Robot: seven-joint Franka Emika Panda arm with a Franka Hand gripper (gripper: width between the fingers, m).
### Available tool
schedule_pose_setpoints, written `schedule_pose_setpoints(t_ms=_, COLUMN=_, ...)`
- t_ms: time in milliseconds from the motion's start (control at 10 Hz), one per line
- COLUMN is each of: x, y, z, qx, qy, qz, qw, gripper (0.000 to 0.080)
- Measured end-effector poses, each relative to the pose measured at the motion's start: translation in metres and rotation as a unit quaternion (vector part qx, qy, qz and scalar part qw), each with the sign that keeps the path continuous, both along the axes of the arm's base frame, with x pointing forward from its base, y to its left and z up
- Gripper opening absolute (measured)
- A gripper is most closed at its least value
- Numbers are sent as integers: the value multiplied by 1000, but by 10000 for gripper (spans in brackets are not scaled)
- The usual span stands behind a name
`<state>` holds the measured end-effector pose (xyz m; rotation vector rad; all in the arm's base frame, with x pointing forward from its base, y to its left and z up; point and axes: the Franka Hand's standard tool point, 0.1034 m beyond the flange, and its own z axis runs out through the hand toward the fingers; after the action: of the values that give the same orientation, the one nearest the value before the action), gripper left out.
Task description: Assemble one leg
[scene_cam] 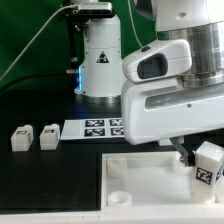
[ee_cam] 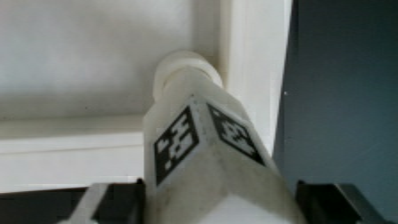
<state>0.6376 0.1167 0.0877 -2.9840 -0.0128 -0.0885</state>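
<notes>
My gripper point(ee_cam: 214, 203) is shut on a leg point(ee_cam: 199, 130), a white block with black-and-white tags on two faces. Its free end points at the corner of the big white panel point(ee_cam: 71, 80); I cannot tell if it touches. In the exterior view the gripper point(scene_cam: 198, 155) holds this leg point(scene_cam: 208, 162) over the panel's point(scene_cam: 140, 185) near corner on the exterior view's right. Two more legs point(scene_cam: 20, 139) point(scene_cam: 48, 135) lie on the black table at the exterior view's left.
The marker board point(scene_cam: 100, 127) lies on the table between the loose legs and the arm. A white and black device point(scene_cam: 98, 60) with a blue light stands behind it. Black table point(ee_cam: 347, 80) shows beside the panel's edge.
</notes>
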Motion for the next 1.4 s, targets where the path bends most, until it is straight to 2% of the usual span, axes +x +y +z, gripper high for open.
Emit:
schedule_pose_setpoints(t_ms=400, x=0, y=-1, z=0, qx=1, qy=3, qz=-21, qw=1000, gripper=409)
schedule_pose_setpoints(t_ms=600, x=-1, y=-3, z=0, qx=6, qy=6, qz=-130, qw=992, gripper=410)
schedule_pose_setpoints(t_ms=900, x=-2, y=-13, z=-1, qx=40, qy=16, qz=-328, qw=944, gripper=410)
schedule_pose_setpoints(t_ms=1100, x=-4, y=-15, z=-1, qx=46, qy=30, qz=-409, qw=911, gripper=412)
schedule_pose_setpoints(t_ms=1200, x=-4, y=-15, z=-1, qx=48, qy=33, qz=-425, qw=903, gripper=412)
schedule_pose_setpoints(t_ms=1400, x=-10, y=-11, z=-2, qx=63, qy=58, qz=-538, qw=838, gripper=412)
